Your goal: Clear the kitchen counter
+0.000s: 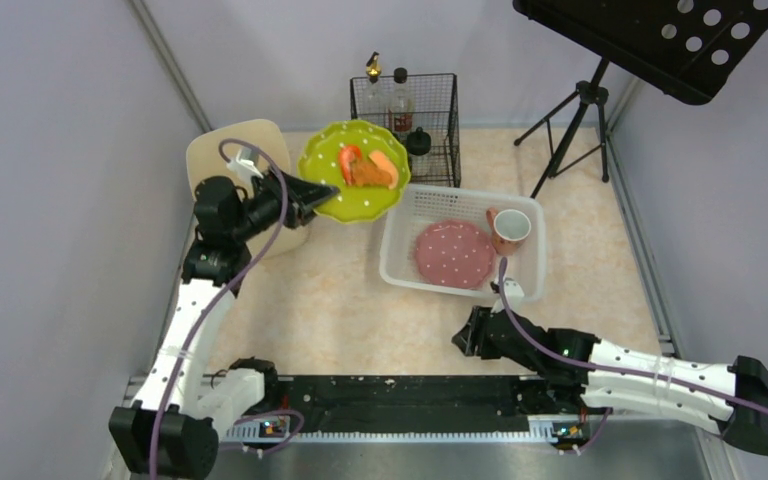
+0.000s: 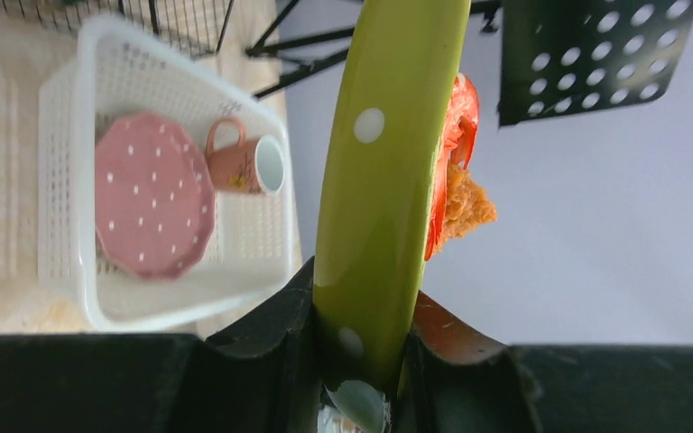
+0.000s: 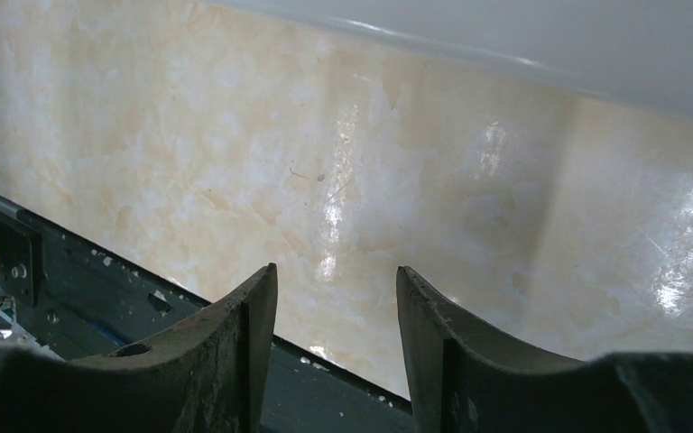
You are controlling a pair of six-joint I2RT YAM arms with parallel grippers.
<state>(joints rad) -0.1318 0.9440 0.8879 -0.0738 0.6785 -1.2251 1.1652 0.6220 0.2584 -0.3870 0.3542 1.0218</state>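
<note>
Green dotted plate [image 1: 352,195] with food [image 1: 368,168], rim clamped in the left pincer [image 1: 320,192], over the marbled table's [image 1: 300,310] far-left part; white basket [image 1: 400,225] mid-table. Left wrist: plate edge-on between the jaws. Right wrist: right pincer [image 3: 336,298] moderately parted, empty, above the table's near edge.
</note>
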